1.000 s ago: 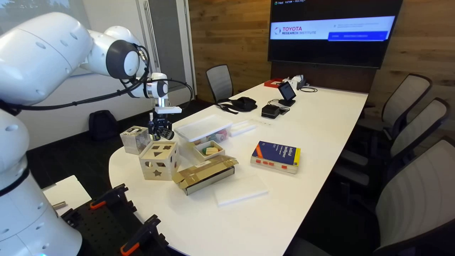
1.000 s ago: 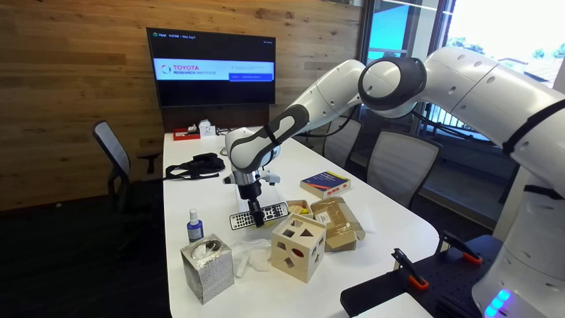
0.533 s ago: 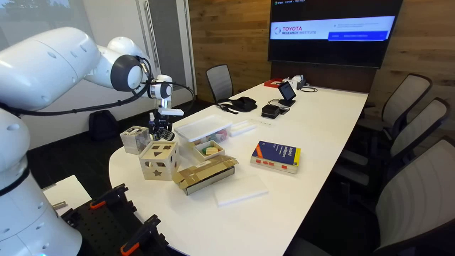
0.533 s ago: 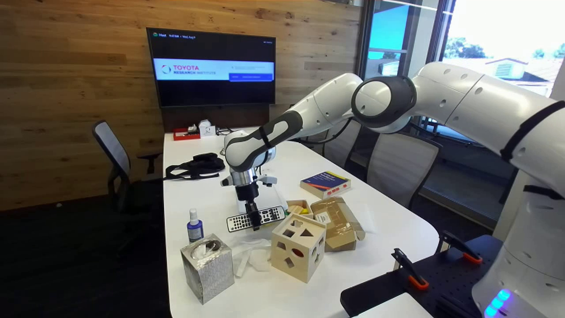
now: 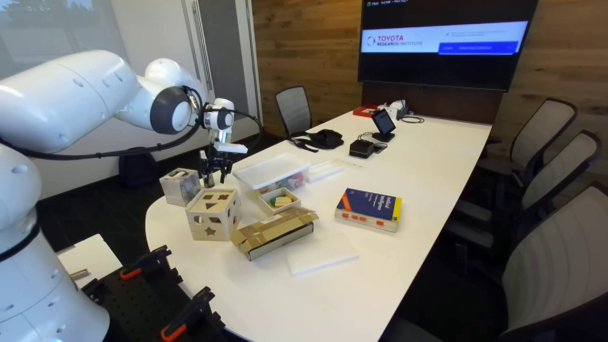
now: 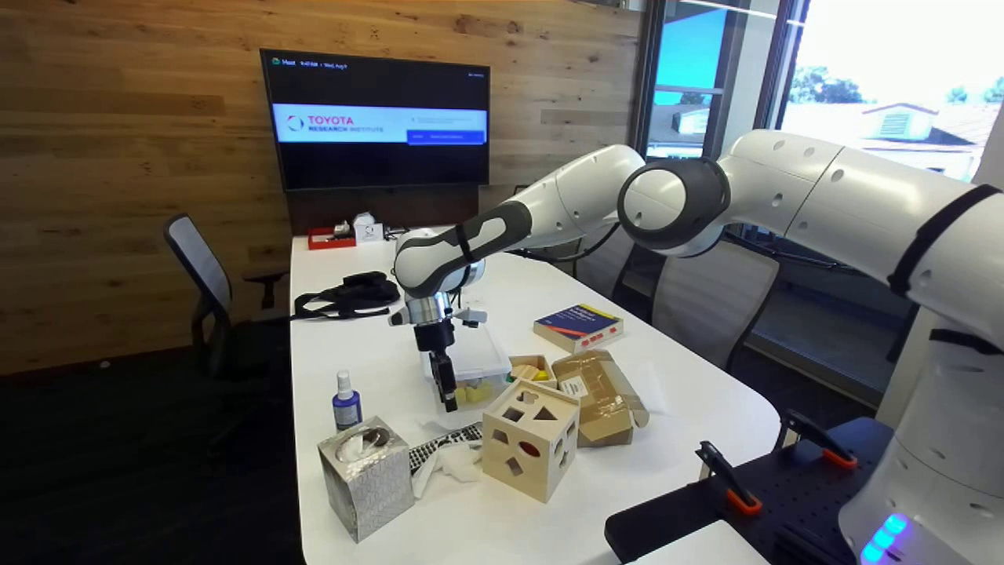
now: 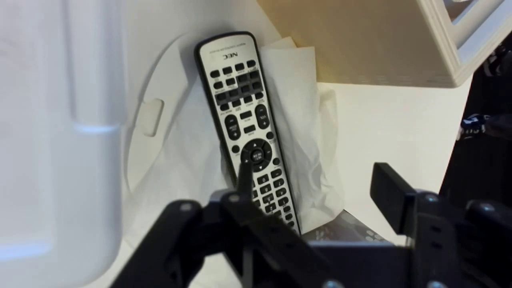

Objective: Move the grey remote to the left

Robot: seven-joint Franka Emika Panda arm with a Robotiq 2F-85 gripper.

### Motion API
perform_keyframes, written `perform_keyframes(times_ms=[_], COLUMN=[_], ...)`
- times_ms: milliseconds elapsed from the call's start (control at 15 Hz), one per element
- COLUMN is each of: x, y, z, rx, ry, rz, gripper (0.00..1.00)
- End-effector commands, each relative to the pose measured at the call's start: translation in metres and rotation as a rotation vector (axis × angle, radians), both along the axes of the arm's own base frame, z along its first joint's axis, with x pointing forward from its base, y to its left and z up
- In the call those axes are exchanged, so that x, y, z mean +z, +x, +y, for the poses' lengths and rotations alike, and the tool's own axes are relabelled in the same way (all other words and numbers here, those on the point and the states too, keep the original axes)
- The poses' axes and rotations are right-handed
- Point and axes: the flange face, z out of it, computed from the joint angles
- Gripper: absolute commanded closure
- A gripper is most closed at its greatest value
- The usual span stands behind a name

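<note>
The grey remote [image 7: 250,116], with black buttons and a black rim, lies on crumpled white wrapping on the table. In an exterior view part of the remote [image 6: 441,445] shows between the silver tissue box and the wooden shape cube. My gripper [image 7: 316,182] is open, its fingers spread wide, with nothing held between them. The left finger covers part of the remote's lower end in the wrist view. From outside, the gripper [image 6: 449,402] hangs above the remote, apart from it. Behind the cube, near the raised gripper [image 5: 214,175], the remote is hidden in an exterior view.
The wooden shape cube [image 6: 529,439] and silver tissue box [image 6: 367,479] stand close by the remote. A lidded clear bin [image 6: 471,357] is beside the gripper. A blue spray bottle [image 6: 346,406], an opened cardboard box [image 6: 600,392] and a thick book [image 6: 579,326] are also on the table.
The jaws have opened and let go of the remote, which has dropped from mid-air to the table. The arm has moved a little. The tissue box has shifted very slightly.
</note>
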Motion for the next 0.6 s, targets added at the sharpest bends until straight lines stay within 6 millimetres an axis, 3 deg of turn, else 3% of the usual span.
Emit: perform_keyframes(times_ms=[0,267,533], x=[0.01,0.023,0.04], y=[0.008,0.016,0.028], z=[0.0,-0.013,-0.049], rx=[-0.007,-0.078,-0.287], ry=[0.014,-0.036,-0.133], rz=[-0.004,-0.04,-0.095], gripper=[0.0,0.0,0.0])
